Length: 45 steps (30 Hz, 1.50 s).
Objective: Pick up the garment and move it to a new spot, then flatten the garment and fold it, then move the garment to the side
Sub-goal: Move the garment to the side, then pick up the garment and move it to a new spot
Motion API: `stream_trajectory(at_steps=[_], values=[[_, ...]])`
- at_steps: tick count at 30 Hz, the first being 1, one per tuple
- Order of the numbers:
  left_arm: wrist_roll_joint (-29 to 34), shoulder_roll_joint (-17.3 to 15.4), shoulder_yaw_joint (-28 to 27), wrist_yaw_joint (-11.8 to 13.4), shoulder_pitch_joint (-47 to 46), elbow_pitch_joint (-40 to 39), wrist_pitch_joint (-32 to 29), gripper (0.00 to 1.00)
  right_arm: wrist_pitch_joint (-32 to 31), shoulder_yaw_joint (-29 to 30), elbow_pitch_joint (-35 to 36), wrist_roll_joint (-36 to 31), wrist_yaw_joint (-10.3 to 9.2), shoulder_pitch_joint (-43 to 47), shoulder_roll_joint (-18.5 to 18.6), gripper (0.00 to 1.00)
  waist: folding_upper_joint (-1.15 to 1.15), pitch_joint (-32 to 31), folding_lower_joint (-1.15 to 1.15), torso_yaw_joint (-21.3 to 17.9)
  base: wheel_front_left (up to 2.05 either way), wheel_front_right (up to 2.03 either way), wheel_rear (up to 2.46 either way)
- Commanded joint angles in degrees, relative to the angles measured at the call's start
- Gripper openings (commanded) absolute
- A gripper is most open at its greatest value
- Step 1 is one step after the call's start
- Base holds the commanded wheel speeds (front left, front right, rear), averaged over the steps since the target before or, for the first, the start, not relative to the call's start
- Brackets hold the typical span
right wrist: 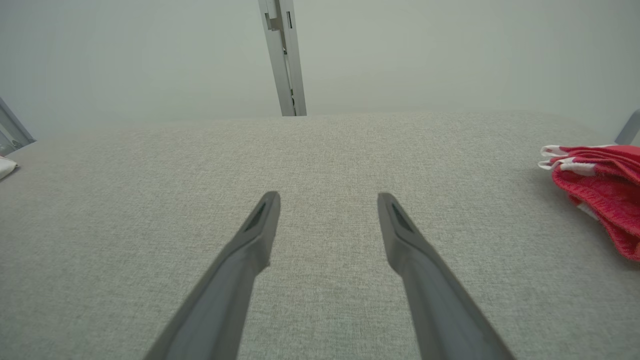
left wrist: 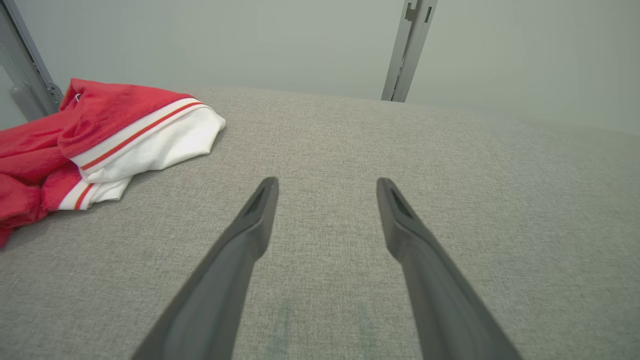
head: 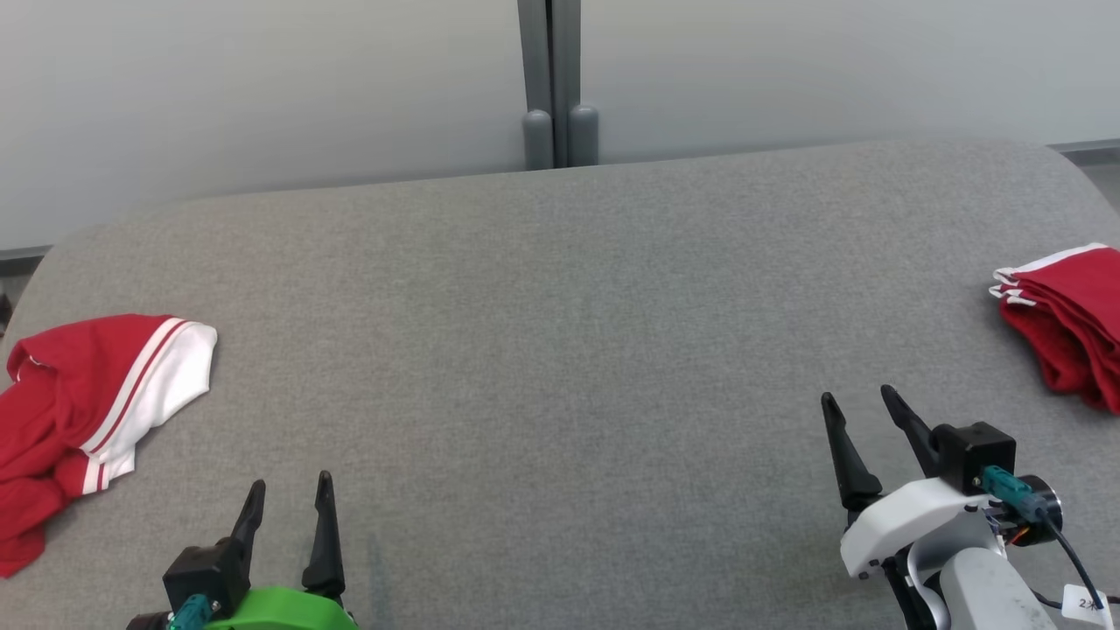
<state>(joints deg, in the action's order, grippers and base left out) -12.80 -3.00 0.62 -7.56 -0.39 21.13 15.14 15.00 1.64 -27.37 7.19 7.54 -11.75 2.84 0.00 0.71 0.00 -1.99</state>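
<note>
The garment (head: 87, 402) lies crumpled at the left edge of the grey cushioned table (head: 560, 332), red with a white sleeve and red-and-white trim. The left wrist view has it at the upper left (left wrist: 100, 135); its lettering is hidden in the folds. My left gripper (head: 290, 494) (left wrist: 326, 187) hovers open near the front edge, to the right of the garment and apart from it. At the front right my right gripper (head: 857, 398) (right wrist: 327, 200) stands open above bare fabric, nothing between its fingers.
A smaller red cloth pile (head: 1072, 319) (right wrist: 600, 187) with white-striped hems lies at the table's right edge. A grey post (head: 551, 83) rises behind the far edge against a pale wall. Bare grey fabric spans the middle of the table.
</note>
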Motion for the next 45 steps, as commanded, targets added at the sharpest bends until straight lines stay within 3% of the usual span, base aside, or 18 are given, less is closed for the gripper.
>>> stream_trajectory(at_steps=[1, 6, 19, 25, 35, 39, 45], values=[[0.5, -0.1, -0.2, 0.2, 0.0, -0.1, 0.0, 1.0, 0.2, -0.4, 0.3, 0.3, -0.11, 0.3, 0.2, 1.0, 0.0, 0.3, 0.0, 0.6, 0.0, 0.0, 0.0], [0.4, 0.0, -1.0, 0.2, -1.4, 0.1, 0.0, 1.0, 0.2, -2.4, 1.0, 0.6, -0.11, -0.1, 0.2, 1.0, 0.0, 1.4, 0.0, 4.5, 0.0, 0.0, 0.0], [-1.1, 0.0, -5.4, 0.3, -0.6, 2.6, 0.0, 1.0, 0.2, -7.1, -0.7, 3.3, -0.11, -1.7, 0.2, 1.0, 0.0, 3.6, 0.0, 22.8, 0.0, 0.0, 0.0], [-2.6, 0.0, -7.6, 0.3, 0.0, 3.7, 0.0, 1.0, 0.2, -8.7, -1.9, 3.6, -0.11, -2.6, 0.2, 1.0, 0.0, 4.1, 0.0, 27.4, 0.0, 0.0, 0.0], [-6.0, -0.5, -6.2, 0.2, -5.6, 4.3, 0.0, 1.0, 0.2, -8.8, -3.0, 0.3, -0.11, -5.5, 0.3, 1.0, 0.0, 9.1, 0.0, 25.8, 0.0, 0.0, 0.0], [-9.8, -3.7, -3.5, 0.2, -11.4, 4.4, 0.0, 1.0, 0.2, -8.1, -2.6, -1.8, -0.11, -7.4, 0.2, 1.0, 0.0, 13.2, 0.0, 23.8, 0.0, 0.0, 0.0], [-15.4, -11.3, 1.6, 0.2, -22.4, 6.2, 0.0, 1.0, 0.2, -7.3, -1.2, -5.5, -0.11, -10.7, 0.3, 1.0, 0.0, 19.7, 0.0, 21.0, 0.0, 0.0, 0.0]])
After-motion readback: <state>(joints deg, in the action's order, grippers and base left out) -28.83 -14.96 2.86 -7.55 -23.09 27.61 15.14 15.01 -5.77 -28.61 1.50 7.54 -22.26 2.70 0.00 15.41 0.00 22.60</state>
